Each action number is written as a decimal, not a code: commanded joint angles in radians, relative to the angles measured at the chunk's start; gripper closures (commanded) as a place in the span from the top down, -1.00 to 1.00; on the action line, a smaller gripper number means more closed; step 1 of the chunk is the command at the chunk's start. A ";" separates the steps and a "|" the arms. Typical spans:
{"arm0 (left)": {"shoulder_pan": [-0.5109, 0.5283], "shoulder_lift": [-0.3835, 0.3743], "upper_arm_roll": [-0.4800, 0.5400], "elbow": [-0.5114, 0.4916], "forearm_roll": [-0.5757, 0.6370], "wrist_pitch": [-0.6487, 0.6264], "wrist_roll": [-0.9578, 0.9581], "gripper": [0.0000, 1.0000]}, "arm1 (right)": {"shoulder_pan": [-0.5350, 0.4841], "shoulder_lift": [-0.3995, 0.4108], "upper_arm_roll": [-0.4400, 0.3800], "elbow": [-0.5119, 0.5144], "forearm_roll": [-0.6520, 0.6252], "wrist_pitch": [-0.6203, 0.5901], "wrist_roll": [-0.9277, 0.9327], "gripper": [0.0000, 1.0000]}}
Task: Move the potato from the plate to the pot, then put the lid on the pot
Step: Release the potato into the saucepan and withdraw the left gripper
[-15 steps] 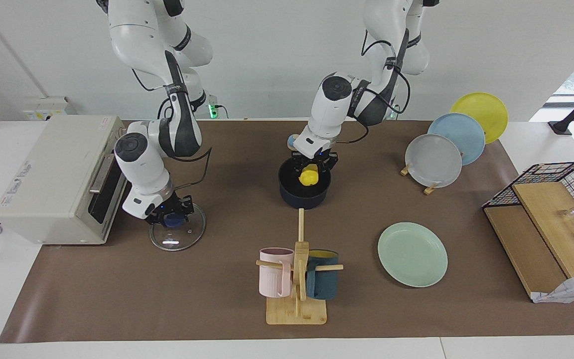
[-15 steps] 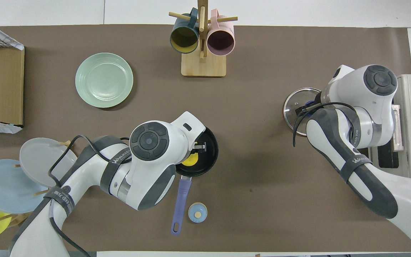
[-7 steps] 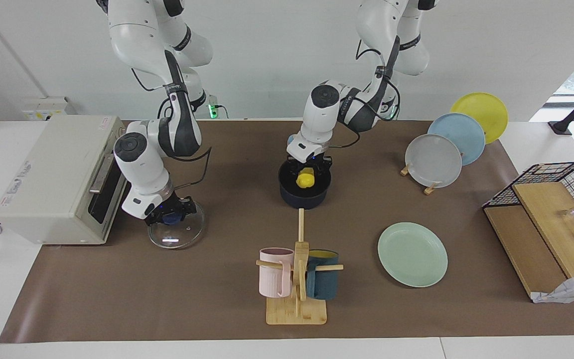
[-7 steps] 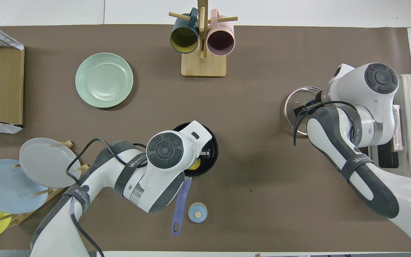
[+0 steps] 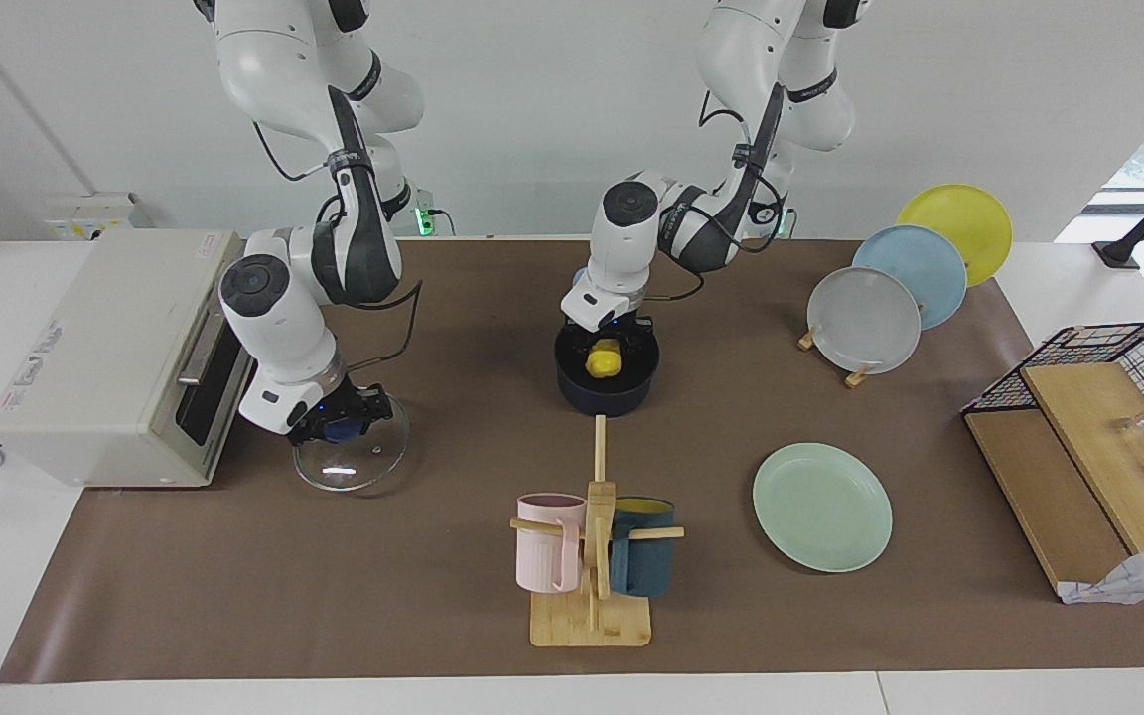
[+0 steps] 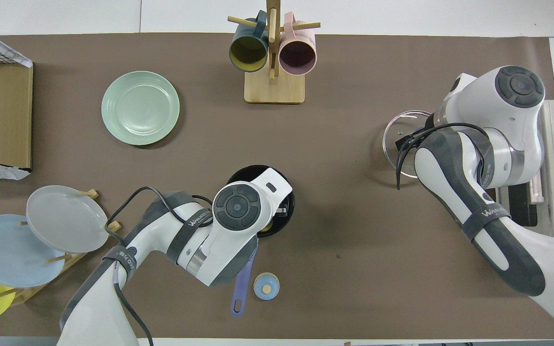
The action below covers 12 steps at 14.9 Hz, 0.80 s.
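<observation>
Potato (image 5: 602, 359) down inside pot (image 5: 607, 389), left gripper (image 5: 609, 340) around it; grip likely closed, view poor. Plate (image 5: 822, 506) bare. Right gripper (image 5: 342, 425) clamped on lid (image 5: 352, 459) knob, lid tilted off counter (image 5: 234, 596). Advice: release low, retract straight up.

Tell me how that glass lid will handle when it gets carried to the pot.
The lid looks rigid and probably breakable, being clear glass with a metal rim. Held only by its blue knob under the right claw, it may tilt or swing. It likely needs level placing on the pot.
</observation>
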 commanded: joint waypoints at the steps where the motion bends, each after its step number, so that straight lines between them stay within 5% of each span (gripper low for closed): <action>1: -0.019 0.013 0.017 -0.014 0.024 0.033 0.005 -1.00 | -0.007 -0.038 0.008 0.046 0.006 -0.098 -0.028 -1.00; 2: -0.014 0.018 0.017 -0.011 0.024 0.033 0.035 -0.62 | -0.007 -0.041 0.019 0.091 0.011 -0.164 -0.023 -1.00; 4: -0.003 0.012 0.020 0.009 0.023 0.024 0.040 0.99 | -0.005 -0.050 0.033 0.175 0.012 -0.296 -0.012 -1.00; 12: 0.203 -0.120 0.028 0.217 -0.103 -0.329 0.157 1.00 | -0.005 -0.090 0.045 0.221 0.014 -0.429 0.024 -1.00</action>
